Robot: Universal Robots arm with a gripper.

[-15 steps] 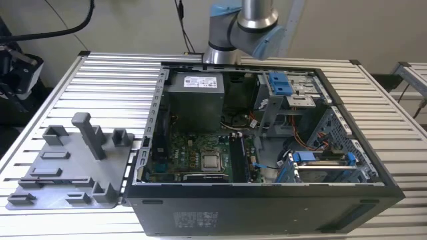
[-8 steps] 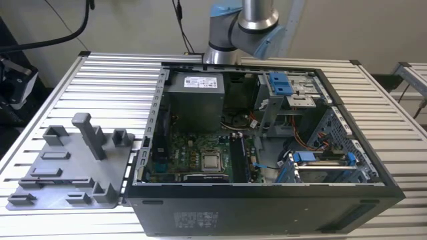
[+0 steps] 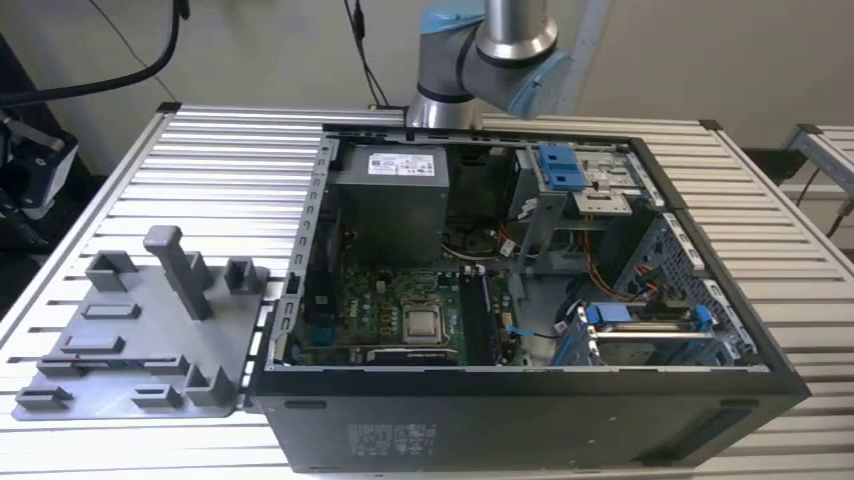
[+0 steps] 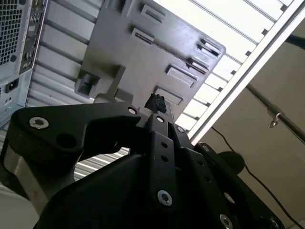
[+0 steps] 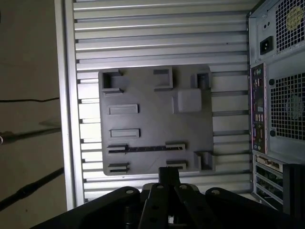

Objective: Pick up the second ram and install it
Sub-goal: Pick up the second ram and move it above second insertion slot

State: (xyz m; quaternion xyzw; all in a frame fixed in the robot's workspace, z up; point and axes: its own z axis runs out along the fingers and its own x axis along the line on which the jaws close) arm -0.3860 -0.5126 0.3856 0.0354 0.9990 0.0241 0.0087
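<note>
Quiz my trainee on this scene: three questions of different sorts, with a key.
1. True or false: the ram sits in the grey holder tray, not in the computer case.
2. In the exterior view, the tray lies: A) left of the case B) right of it C) inside it.
3. Fill in: the table top is made of metal ___.
Key: 1 true; 2 A; 3 slats.

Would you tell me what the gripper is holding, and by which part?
Nothing: the gripper hangs empty above the grey holder tray, where the second ram lies in its slots.
</note>
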